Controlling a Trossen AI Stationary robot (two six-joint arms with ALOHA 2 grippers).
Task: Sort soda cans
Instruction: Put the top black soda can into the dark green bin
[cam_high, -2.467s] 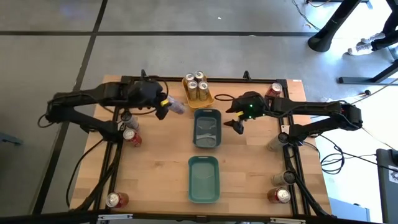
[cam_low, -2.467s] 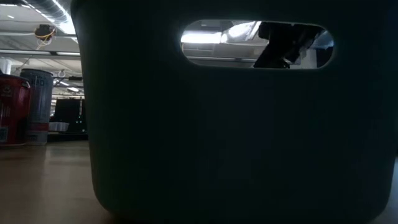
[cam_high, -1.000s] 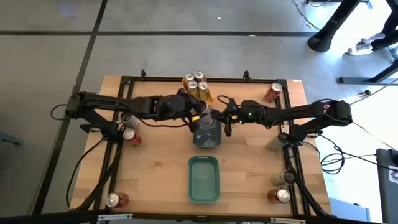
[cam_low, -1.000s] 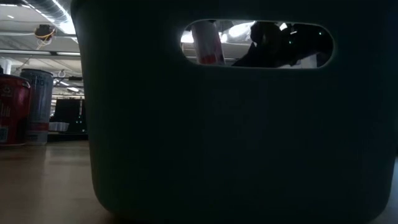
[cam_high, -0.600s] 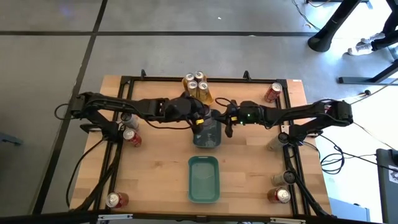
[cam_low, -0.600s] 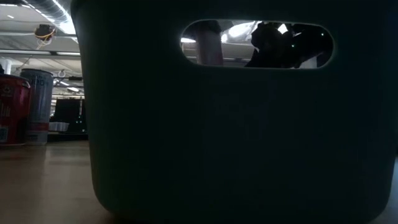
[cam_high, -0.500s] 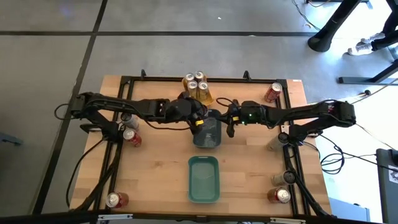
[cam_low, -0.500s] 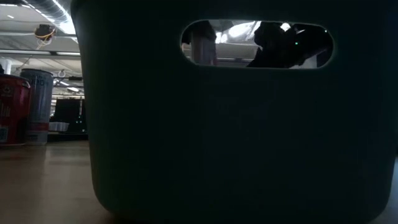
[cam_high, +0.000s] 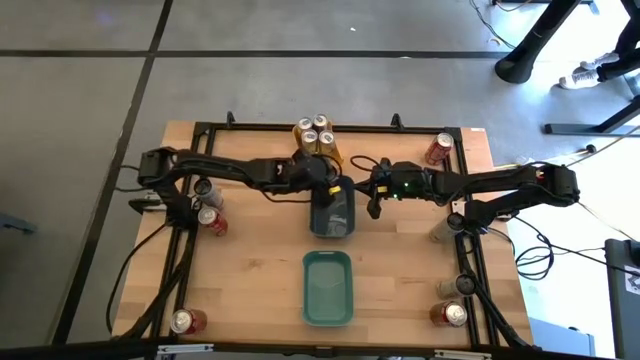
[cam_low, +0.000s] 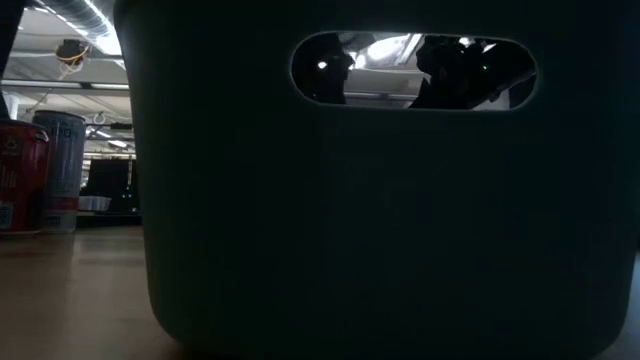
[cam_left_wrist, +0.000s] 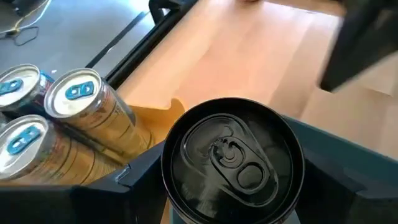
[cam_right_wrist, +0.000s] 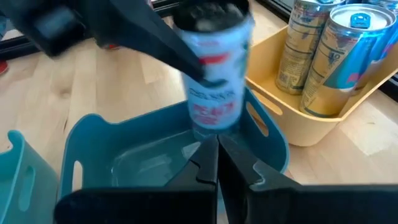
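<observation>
My table (cam_high: 250, 280) is pale wood, smooth and matt. The trays are plastic — the teal one (cam_right_wrist: 118, 146) slightly glossy, the yellow one (cam_right_wrist: 311, 127) duller. The can (cam_left_wrist: 233, 162) I hold has a shiny metal top; the gold cans (cam_left_wrist: 74, 124) gleam — printed metal.

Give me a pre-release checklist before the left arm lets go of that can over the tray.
1. Can held by left gripper: ok.
2. Can upright: ok.
3. Can above the upper teal tray, near its wall by the yellow tray: ok.
4. Can base touching the tray floor: cannot tell.
5. Right gripper shut, close beside the can: not ok, may be in the way.
</observation>
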